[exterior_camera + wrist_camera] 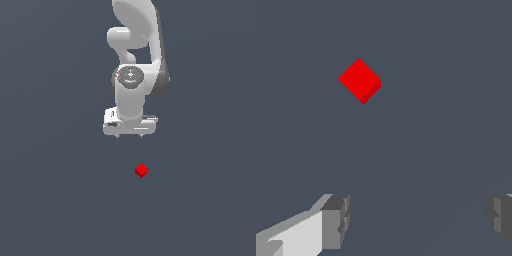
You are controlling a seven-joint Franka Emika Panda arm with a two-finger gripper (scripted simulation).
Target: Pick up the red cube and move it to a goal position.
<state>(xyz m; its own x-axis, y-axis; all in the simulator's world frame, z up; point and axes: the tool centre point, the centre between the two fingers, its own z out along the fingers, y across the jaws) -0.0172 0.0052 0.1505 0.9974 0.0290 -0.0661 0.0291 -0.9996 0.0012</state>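
Two fingers [336, 220] frame the wrist view's foreground, spread wide apart with nothing between them. Beyond them, well apart from the gripper [129, 136], the red cube [359, 80] sits alone on the dark grey floor [50, 200], turned corner-on. In the exterior view the cube [141, 170] lies at about five o'clock from the gripper.

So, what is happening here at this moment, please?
A white robot arm is working toward a small red cube lying on a plain dark floor. Its tool is open and holds nothing. In the exterior view the cube lies apart from the tool, below it and slightly to the right, with nothing touching it.
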